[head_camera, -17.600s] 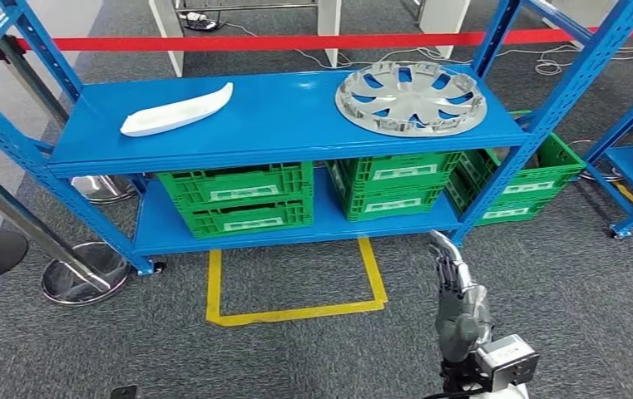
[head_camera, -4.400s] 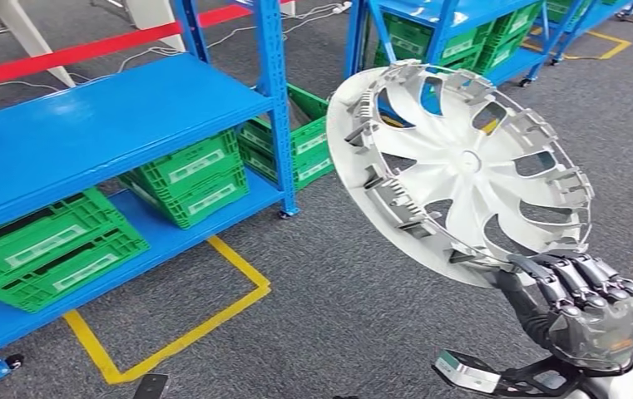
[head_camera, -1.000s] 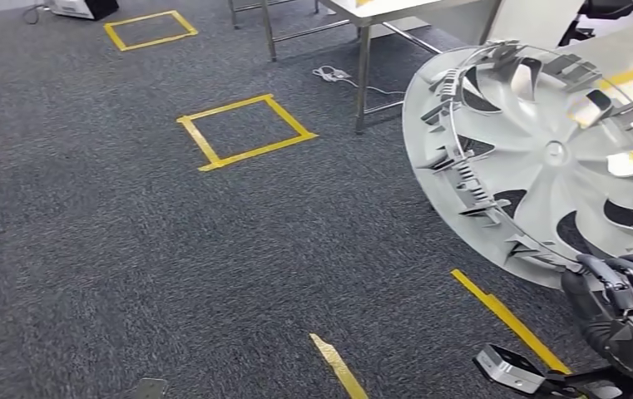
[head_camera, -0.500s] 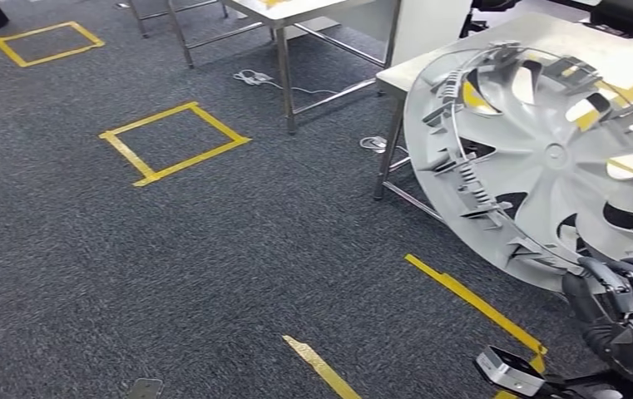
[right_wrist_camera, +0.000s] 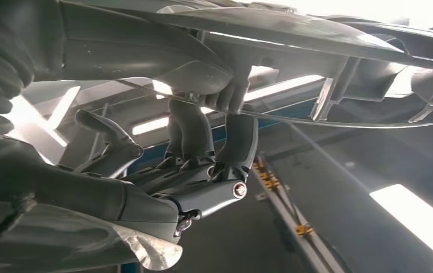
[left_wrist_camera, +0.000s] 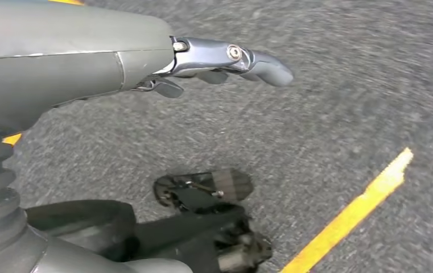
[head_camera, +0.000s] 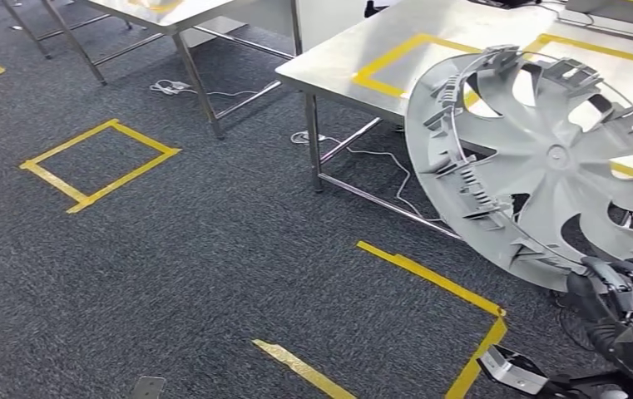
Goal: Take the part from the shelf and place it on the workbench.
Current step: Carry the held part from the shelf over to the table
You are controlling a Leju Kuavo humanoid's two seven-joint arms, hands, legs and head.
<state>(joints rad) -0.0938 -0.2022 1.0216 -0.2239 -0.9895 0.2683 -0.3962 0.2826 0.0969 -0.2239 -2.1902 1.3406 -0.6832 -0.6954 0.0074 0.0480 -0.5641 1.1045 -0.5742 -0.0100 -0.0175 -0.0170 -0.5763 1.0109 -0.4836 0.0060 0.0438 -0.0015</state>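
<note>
The right hand [head_camera: 629, 312] holds a big grey hubcap [head_camera: 546, 158], the plastic cover that goes on a car wheel. The hand grips it at the bottom edge, and the hubcap stands up tall above the hand, tipped a bit. In the right wrist view the dark fingers [right_wrist_camera: 214, 142] are curled tight over the thin rim [right_wrist_camera: 293, 34] of the hubcap.

The hubcap is up in the air, in front of a shiny metal desk [head_camera: 338, 58] with yellow tape [head_camera: 396, 58] stuck on top in a box shape. It does not touch the desk yet.

The hubcap looks light, because it is thin and has lots of holes between its curvy spokes. It looks stiff, but thin plastic like this could bend or crack if squeezed hard. Little clips [head_camera: 471, 179] stick out all round the back, and these look easy to snap. The smooth face may be slippery. The rim seems the best place to hold it, as the hand does now. Since it is wide and held by one edge, it could wobble or swing. It should go down flat and softly on the desk.

The left hand [left_wrist_camera: 225, 60] hangs down over the grey carpet [left_wrist_camera: 339, 91]. It holds nothing, and its fingers look stretched out.
</note>
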